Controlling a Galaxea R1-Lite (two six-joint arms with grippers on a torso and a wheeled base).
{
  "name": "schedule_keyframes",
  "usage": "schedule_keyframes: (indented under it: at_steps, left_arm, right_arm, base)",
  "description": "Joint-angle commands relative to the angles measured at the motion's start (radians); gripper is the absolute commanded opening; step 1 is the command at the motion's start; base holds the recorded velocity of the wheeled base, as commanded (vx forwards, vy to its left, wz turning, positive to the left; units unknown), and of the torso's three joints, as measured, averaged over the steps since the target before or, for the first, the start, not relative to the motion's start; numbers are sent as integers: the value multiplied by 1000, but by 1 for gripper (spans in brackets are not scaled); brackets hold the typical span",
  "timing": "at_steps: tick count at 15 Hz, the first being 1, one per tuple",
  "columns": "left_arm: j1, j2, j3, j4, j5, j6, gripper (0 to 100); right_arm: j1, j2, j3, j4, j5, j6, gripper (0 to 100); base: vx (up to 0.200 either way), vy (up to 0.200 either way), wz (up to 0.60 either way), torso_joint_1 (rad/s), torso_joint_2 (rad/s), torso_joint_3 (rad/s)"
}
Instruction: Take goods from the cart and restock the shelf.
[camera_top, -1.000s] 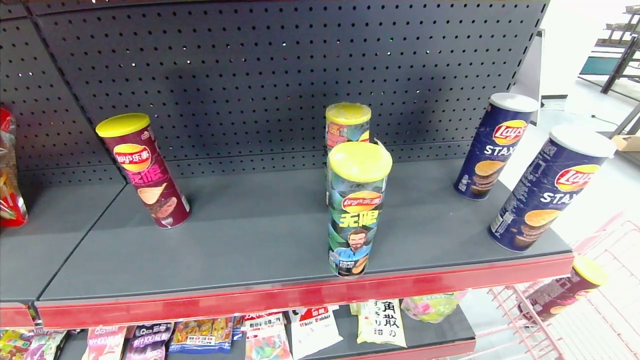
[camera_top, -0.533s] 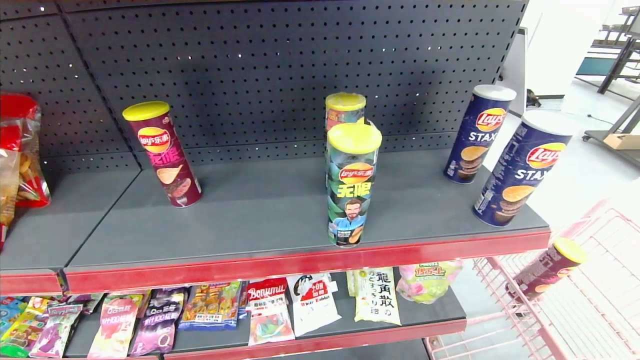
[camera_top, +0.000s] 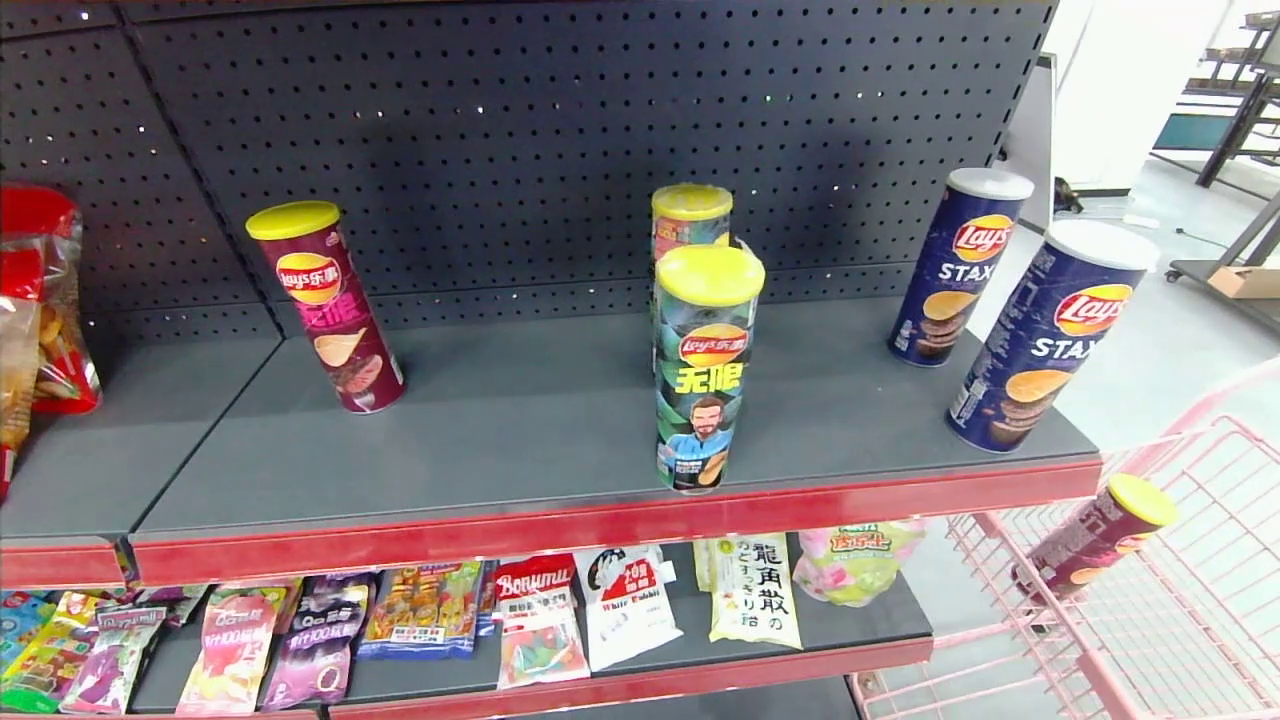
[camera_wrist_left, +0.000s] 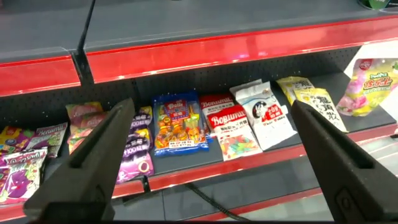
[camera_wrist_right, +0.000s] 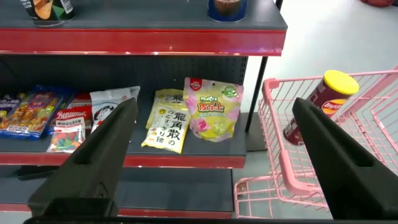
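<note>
Maroon chip can, yellow lid, leaning in pink wire cart just past right end of shelf, below top board level. Lid end up, body resting against cart wall near rim. Same can ahead of right claw, off toward cart side, well apart, no contact.

Right claw wide open, fingers spread, nothing between them. Held low, pointing at shelving front, roughly level with lower shelf. Yellow-white packet and green-pink pouch lying on that lower shelf straight ahead of claw.

Left claw likewise wide open, empty. Also held low and aimed at lower shelf, facing blue candy bag and red-white bag. Well apart from cart and can.

On top board, all standing on their bases:
- shelved maroon can, yellow lid, toward left rear
- green can, yellow lid, at front edge, middle
- rear yellow-lidded can directly behind green one; touching or not, cannot tell
- rear blue can, white lid, at right near back panel
- front blue can, white lid, near front right corner

Red snack bag on neighbouring board, far left.
</note>
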Motion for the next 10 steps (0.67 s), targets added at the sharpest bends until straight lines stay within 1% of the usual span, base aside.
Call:
schedule_keyframes:
  at_steps: [1,9,10]
  left_arm:
    - [1,5,0,0,0,0,100]
    - [0,5,0,0,0,2,100]
    - [0,5,0,0,-2,2,100]
  right_arm:
    - [1,3,-1,0,1,1,100]
    - [1,3,-1,4,5,-1,100]
    - [1,3,-1,4,5,1,100]
  base:
    - [0,-200,0,2,2,2]
    - [0,-200,0,5,3,1]
    - [0,0,0,0,0,0]
